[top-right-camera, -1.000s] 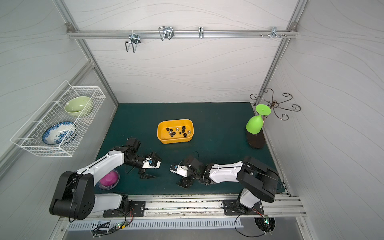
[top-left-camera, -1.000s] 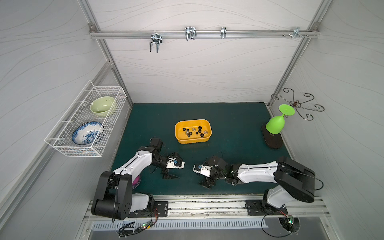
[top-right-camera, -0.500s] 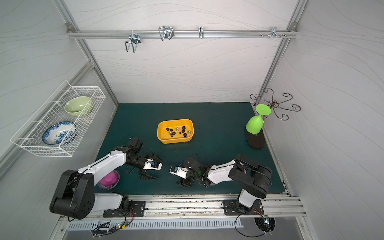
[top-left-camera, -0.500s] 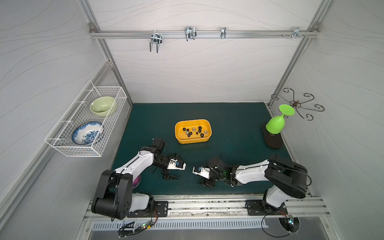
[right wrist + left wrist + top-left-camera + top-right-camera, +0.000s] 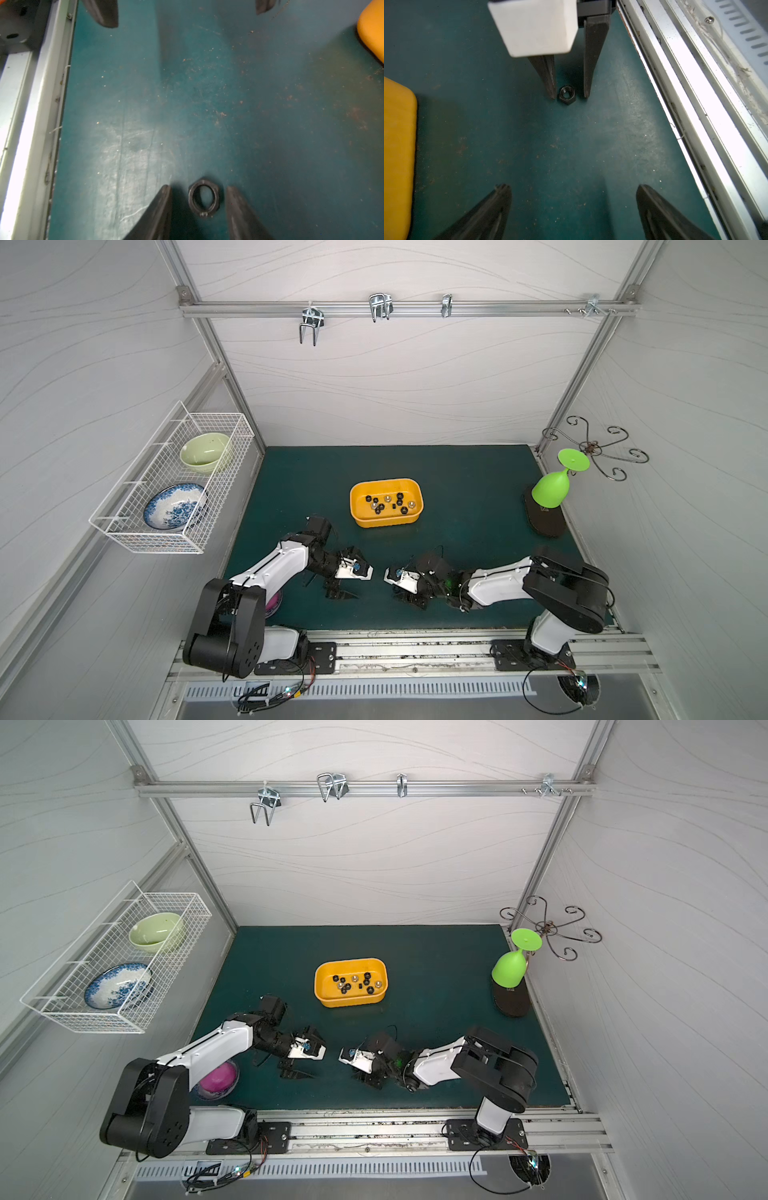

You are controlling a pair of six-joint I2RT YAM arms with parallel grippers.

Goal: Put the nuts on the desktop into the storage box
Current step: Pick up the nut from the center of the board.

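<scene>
- The right gripper (image 5: 198, 188) is down on the counter (image 5: 457, 489) near its front rail (image 5: 31, 104). Its jaws stand apart, one on either side of a black nut (image 5: 192, 200). A sliver of bare counter shows on each side, so nothing is clamped yet.
- The nut lies flat, hole up, well apart from the storage box (image 5: 386, 521), where about a dozen other nuts (image 5: 400, 496) already lie.
- The left gripper (image 5: 572, 187) hangs spread wide and empty nearby, facing the right one.
- To pinch well, we would centre the nut between the fingertips and land them on two opposite flats, not on corners — otherwise it may twist and squirt out.
- The nut is thin, so we would keep the tips low against the counter and lift straight up only once it sits firm.
- We judge the left gripper should stay out of the path to the box.
</scene>
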